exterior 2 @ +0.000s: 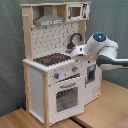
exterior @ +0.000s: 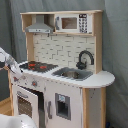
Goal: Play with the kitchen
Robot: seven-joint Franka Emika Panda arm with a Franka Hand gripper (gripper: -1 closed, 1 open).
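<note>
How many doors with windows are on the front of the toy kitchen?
2. In the first exterior view, the oven door sits under the stovetop, and the microwave door sits up on the top shelf. Others may be hidden.

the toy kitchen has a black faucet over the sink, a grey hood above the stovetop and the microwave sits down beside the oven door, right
Not quite. The microwave sits up on the top shelf beside the grey hood, not down by the oven door, as the first exterior view shows. The black faucet over the sink and the hood above the stovetop are right.
</note>
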